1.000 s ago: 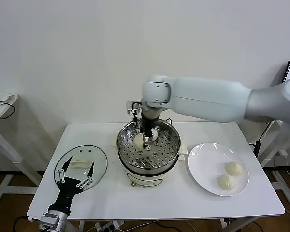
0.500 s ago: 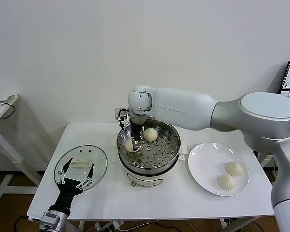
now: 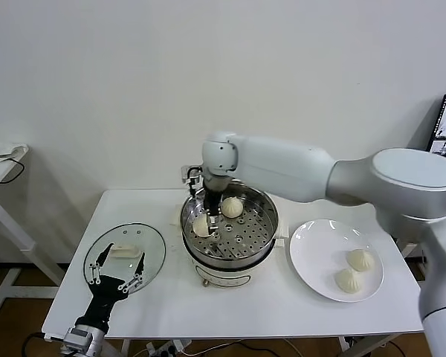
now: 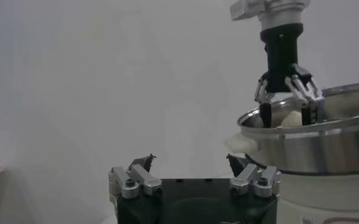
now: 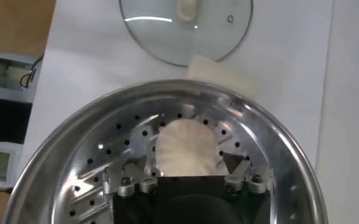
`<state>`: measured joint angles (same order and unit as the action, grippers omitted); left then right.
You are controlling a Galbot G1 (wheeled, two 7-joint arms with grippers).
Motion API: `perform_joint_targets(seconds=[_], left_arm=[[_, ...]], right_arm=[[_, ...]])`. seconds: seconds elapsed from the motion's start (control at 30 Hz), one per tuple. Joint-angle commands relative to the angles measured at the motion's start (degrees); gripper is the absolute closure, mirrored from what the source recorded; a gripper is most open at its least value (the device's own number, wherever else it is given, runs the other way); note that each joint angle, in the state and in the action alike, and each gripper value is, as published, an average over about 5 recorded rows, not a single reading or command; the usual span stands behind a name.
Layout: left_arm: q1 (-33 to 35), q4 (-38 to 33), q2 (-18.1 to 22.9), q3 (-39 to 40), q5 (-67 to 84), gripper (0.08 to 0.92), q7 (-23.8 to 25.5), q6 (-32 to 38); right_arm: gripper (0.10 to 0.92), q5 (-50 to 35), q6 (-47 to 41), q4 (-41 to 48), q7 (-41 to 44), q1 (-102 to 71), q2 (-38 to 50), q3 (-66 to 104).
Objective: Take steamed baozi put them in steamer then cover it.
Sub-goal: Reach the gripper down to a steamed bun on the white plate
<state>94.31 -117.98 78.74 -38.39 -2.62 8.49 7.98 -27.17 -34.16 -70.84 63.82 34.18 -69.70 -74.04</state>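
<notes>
Head view: right gripper (image 3: 208, 216) inside steamer (image 3: 264, 230), fingers open astride a bun (image 3: 201, 225); two buns wait on the plate (image 3: 312, 260) at the desk's right edge.

Left wrist view: left gripper (image 4: 194, 176) open, idle.

Right wrist view: bun (image 5: 186, 149) between spread fingers (image 5: 235, 163); lifting askew could drag it.

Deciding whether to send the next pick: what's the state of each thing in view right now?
Steamer: uncovered, two baozi on its tray.
Baozi: set down between open fingers.
Plate: two baozi left.
Cover: flat on table.
Right gripper: open, in steamer.
Left gripper: open, over cover.
</notes>
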Motion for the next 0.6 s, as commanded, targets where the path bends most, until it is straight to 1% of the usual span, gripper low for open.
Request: perform_joint_targets(seconds=[0.03, 0.13, 0.3, 0.43, 0.6], left_arm=[[0.6, -1.1, 0.1, 0.3, -0.6, 0.177, -0.1, 0.0], [1.0, -1.2, 0.2, 0.5, -1.0, 0.177, -0.2, 0.2], [1.5, -1.5, 0.4, 0.9, -1.2, 0.177, -0.3, 0.2], [1.8, -2.2, 0.5, 1.7, -1.6, 0.177, -0.4, 0.1], [2.1, -2.8, 0.7, 2.4, -2.2, 0.177, -0.6, 0.2]], right_arm=[[0.203, 0.0, 2.2, -15.2, 4.0, 8.5, 19.3, -1.5], [0.203, 2.5, 4.3, -19.2, 6.7, 10.6, 27.5, -3.1], [0.203, 9.6, 7.9, -23.1, 10.3, 9.6, 38.9, -4.3], [0.203, 16.2, 9.8, -24.6, 10.9, 4.8, 45.2, -4.0], [0.203, 22.6, 11.5, -23.3, 11.1, -6.1, 49.5, 2.0]])
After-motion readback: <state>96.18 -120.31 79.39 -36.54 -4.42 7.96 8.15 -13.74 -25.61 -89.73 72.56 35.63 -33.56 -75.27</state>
